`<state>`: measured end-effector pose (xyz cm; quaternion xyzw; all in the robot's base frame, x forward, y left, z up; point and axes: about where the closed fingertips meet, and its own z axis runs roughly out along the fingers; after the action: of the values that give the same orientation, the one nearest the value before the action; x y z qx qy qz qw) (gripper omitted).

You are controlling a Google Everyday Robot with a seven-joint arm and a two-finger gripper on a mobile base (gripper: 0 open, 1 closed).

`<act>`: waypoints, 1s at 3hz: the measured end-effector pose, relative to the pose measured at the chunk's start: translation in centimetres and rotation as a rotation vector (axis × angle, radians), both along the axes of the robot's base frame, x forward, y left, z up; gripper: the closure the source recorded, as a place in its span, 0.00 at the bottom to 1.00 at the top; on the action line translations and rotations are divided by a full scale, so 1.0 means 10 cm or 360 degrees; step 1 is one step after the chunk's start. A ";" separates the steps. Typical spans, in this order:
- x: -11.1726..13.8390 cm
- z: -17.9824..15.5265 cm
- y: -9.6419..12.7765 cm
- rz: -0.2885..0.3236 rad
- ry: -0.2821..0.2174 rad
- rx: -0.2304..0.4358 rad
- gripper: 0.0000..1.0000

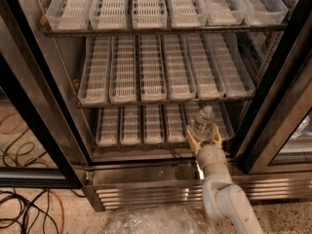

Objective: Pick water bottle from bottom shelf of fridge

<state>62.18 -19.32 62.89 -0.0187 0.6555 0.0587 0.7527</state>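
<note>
**Pincer at bottle, bottom shelf**

Camera view: water bottle (pixel 203 121) stands upright on the bottom shelf (pixel 131 126) of the fridge (pixel 146 191), right side, near edge. Pincer (pixel 204 137) sits at the bottle's base, on its near side. Grasping or released: cannot tell. White arm (pixel 229 204) reaches in from the near right.

The tool (pixel 204 137), pale tan on a white arm (pixel 222 194), sat at the clear, white-capped water bottle (pixel 202 122) on the bottom shelf (pixel 146 144), whose dark wire carried white trays (pixel 130 125) with a slotted grid pattern. The fridge (pixel 51 89) was steel grey with black door edges and a grille (pixel 146 193) of horizontal silver stripes. The floor (pixel 78 221) was speckled beige, crossed by black and orange cables (pixel 22 213)
</note>
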 end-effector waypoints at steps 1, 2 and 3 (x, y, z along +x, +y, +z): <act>0.21 0.00 -0.05 -0.0004 0.0001 0.0031 0.34; 0.32 0.01 -0.08 -0.0001 -0.0024 0.0015 0.35; 0.34 0.02 -0.08 -0.0014 -0.0037 0.0006 0.35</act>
<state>65.62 -20.13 63.06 -0.0150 0.6466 0.0564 0.7606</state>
